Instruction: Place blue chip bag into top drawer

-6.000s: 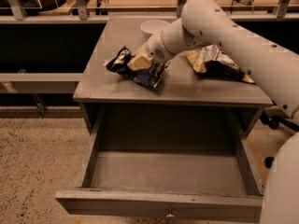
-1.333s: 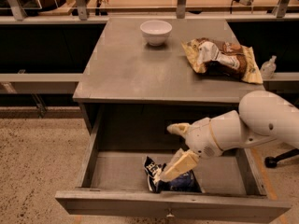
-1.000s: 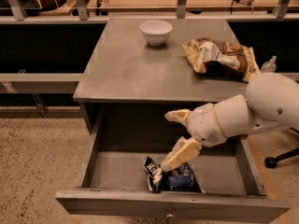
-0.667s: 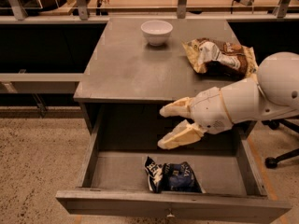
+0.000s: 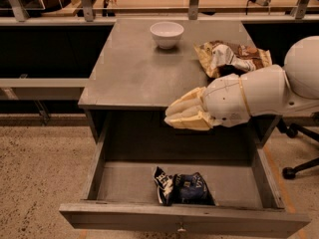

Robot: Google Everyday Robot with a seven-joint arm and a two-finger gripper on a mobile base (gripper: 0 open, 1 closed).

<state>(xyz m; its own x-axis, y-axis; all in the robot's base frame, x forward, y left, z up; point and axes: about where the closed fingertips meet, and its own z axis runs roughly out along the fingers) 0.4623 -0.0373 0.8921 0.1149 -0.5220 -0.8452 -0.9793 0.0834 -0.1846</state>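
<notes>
Small crumpled dark blue foil chip bag [image 5: 182, 188] inside the pulled-out wide grey metal top drawer [image 5: 184, 222]
It lies near the front wall. The cream pincer [image 5: 168, 117] hangs above it, by the grey worktop [image 5: 129, 73] edge, partly open, holding nothing.

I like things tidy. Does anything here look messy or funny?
Nothing is spilled or broken. The top drawer stands pulled open, with the crumpled blue chip bag lying inside near its front. The gripper hangs above it, by the table edge.
</notes>
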